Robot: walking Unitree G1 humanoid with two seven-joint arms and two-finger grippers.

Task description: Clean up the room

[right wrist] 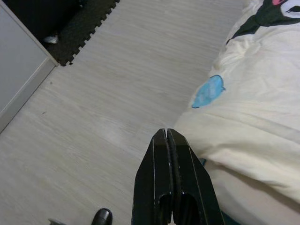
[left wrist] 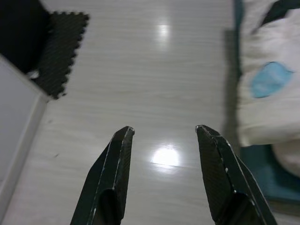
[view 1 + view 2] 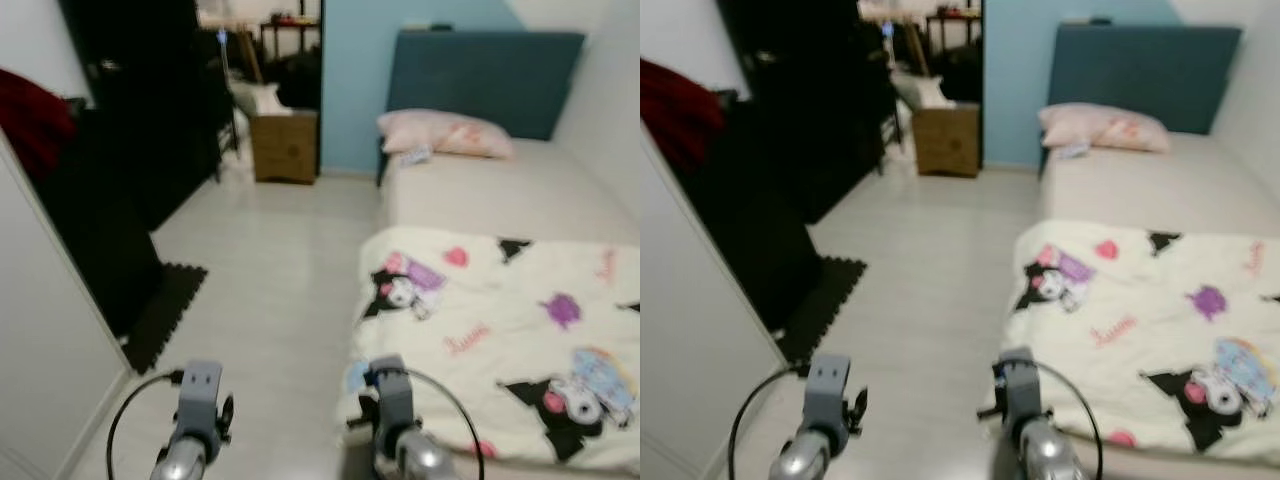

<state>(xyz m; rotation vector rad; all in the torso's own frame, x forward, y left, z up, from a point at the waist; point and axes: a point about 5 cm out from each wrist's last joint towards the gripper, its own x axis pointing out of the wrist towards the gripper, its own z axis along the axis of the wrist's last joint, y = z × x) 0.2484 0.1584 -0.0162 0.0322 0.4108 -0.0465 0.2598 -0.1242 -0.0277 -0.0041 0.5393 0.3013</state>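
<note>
A bed (image 3: 520,190) stands on the right with a cream cartoon-print blanket (image 3: 500,320) spread over its near half and a pink pillow (image 3: 445,133) against the teal headboard (image 3: 485,80). A small object (image 3: 415,155) lies beside the pillow. Both arms hang low at the bottom of the eye views over the pale wood floor (image 3: 270,290). My left gripper (image 2: 164,131) is open above bare floor. My right gripper (image 1: 167,133) is shut with nothing in it, hanging beside the blanket's drooping corner (image 1: 243,112).
A black foam mat (image 3: 165,310) lies by a dark wardrobe (image 3: 120,160) on the left, with a white door panel (image 3: 40,350) nearer. A red garment (image 3: 30,120) hangs at upper left. A cardboard box (image 3: 285,145) stands by the doorway ahead.
</note>
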